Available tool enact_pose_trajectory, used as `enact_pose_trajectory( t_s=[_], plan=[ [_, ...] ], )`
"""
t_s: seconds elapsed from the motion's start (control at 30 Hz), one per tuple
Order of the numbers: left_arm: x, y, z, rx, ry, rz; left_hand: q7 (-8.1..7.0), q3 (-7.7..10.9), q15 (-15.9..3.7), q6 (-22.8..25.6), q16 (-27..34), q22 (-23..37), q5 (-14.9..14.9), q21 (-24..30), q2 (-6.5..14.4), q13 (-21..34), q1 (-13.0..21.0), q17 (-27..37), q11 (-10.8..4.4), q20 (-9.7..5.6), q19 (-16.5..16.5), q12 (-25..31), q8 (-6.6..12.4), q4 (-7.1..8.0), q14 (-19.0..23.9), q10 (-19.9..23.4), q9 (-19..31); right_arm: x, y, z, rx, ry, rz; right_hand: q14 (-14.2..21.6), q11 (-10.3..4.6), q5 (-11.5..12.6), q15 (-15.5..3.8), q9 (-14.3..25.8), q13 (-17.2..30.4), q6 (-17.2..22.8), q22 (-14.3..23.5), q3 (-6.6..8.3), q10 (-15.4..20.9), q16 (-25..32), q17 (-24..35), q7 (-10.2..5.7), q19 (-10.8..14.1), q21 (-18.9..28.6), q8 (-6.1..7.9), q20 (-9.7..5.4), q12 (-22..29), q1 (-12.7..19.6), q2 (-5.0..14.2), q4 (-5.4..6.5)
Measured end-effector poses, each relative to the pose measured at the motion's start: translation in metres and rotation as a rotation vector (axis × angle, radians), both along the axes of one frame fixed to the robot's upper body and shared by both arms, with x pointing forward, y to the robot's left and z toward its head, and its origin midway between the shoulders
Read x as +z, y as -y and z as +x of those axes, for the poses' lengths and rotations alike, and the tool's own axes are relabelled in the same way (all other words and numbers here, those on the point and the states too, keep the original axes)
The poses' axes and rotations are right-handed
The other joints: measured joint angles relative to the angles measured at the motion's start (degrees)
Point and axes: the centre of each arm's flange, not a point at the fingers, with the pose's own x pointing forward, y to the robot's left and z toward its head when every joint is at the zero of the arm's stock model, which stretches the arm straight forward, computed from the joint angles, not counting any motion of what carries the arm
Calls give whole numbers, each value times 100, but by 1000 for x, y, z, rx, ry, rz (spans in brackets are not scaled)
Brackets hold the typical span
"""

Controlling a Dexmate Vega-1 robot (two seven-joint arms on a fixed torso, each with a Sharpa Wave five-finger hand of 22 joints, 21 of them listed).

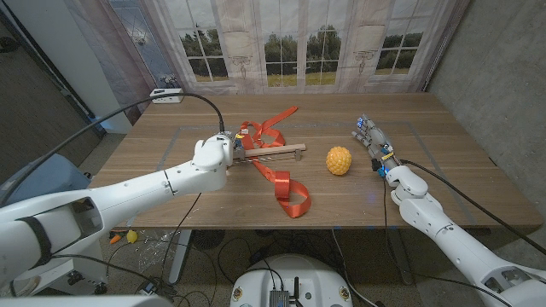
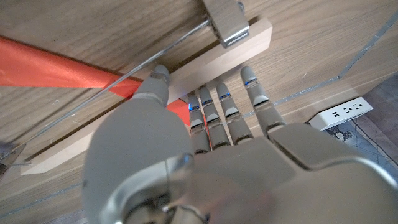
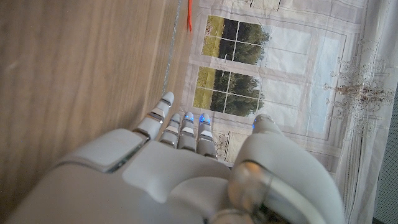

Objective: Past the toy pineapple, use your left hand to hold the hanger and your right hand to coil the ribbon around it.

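The left wrist view shows the left hand (image 2: pixel 205 155) seemingly gripping the pale wooden hanger (image 2: pixel 186 78) across the orange ribbon (image 2: pixel 56 68), while the head view shows the right hand (image 1: pixel 374 141) spread, holding nothing, above the wooden table (image 1: pixel 444 170) before window-printed curtains (image 1: pixel 299 43).

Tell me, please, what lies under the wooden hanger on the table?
The orange ribbon passes beneath the hanger, with the table below. The left hand covers the hanger's near end, so what lies under that stretch is hidden.
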Motion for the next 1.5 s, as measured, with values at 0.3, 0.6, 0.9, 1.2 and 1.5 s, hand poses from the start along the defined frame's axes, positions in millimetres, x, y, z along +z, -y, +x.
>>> enact_pose_trajectory(
  t_s=[0.3, 0.6, 0.9, 1.2, 1.5],
  plan=[
    [-8, 1, 6, -8, 4, -12, 16, 9, -8, 306, 127, -41, 0, 44, 134, 24, 244, -6, 11, -136, 320, 110, 74, -57, 347, 318, 29, 1, 1, 2, 3, -1, 4, 22, 32, 0, 22, 0, 0, 7, 0, 0, 31, 0, 0, 7, 0, 0, 0, 0, 0, 0, 0, 0],
    [-19, 0, 13, -19, 6, -38, -21, 438, -85, 1495, 691, -47, -46, 399, 383, 131, 1194, 73, -20, -751, 1222, 401, 341, -147, 1886, 1218, 14, 1, 2, 4, 1, -3, 5, 22, 31, 0, 22, 0, 0, 7, 0, 37, 31, 0, 0, 7, 0, 0, 0, 0, 0, 1, 0, 4],
    [-22, 5, 22, -53, 64, -44, 236, 458, 278, 2178, 1307, -3, -48, 865, 5, 281, 1580, 343, 86, -1113, 1641, 560, 522, -154, 2305, 1994, 26, 0, 5, 6, -6, -8, 9, 21, 31, 0, 21, 0, 0, 6, 0, 37, 31, 0, 0, 7, 7, 0, 0, -8, 0, -29, 30, 4],
    [-29, 2, 27, -88, 156, -70, 386, 410, 338, 2328, 1555, 48, -48, 1142, -62, 332, 1647, 343, 296, -1141, 1774, 634, 560, -107, 2489, 2222, 26, 0, 8, 5, -19, -9, 15, 21, 31, 0, 21, 0, 0, 6, 0, 52, 30, 0, 0, 7, 20, 0, 0, -20, 0, -29, 30, -11],
    [-25, -6, 11, -135, 345, -118, 498, 393, 379, 2440, 1840, 45, -79, 1201, -107, 339, 1691, 398, 335, -1096, 1732, 697, 562, -93, 2533, 2281, 24, 0, 6, 4, -23, -5, 13, 21, 31, 0, 21, 0, 0, 6, 0, 52, 30, 0, 0, 7, 20, 0, 0, -20, 0, -28, 30, -11]
  ],
)
